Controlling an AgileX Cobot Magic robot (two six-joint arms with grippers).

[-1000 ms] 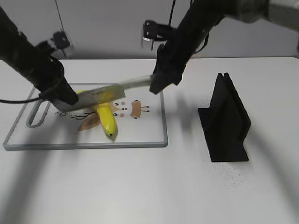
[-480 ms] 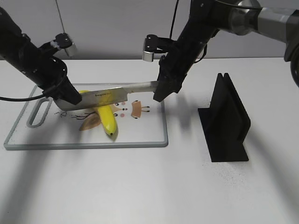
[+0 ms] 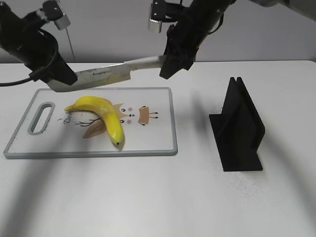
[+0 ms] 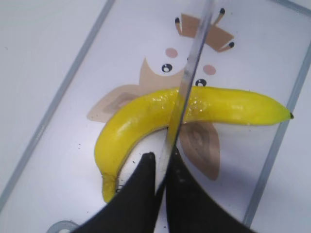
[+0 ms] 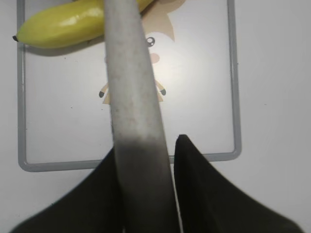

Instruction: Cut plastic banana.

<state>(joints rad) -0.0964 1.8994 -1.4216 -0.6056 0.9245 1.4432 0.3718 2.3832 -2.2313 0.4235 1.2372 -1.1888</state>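
Two pincers share one knife (image 3: pixel 111 74), which hangs in the air above the far edge of the board (image 3: pixel 163 148), clear of the banana (image 3: pixel 101 114). The left pincer (image 3: pixel 61 83) is closed on the blade's tip end; in the left wrist view its dark fingers (image 4: pixel 141 194) pinch the thin blade edge-on, and the blade crosses the banana's middle as seen from above. The right pincer (image 3: pixel 168 66) is closed on the grey handle end, with a finger (image 5: pixel 204 194) on each side of the handle in the right wrist view. The knife slopes slightly, its handle end a little higher than its tip. The banana lies whole on the board, towards the left half, curved like an arch, one end near the handle slot (image 3: pixel 40 117) and the dark tip pointing towards the near edge. It partly covers the cartoon figure (image 3: pixel 131 116) printed on the board. A black stand (image 3: pixel 239 128) sits upright on the white desk (image 3: pixel 197 197), well apart to the right of the board.
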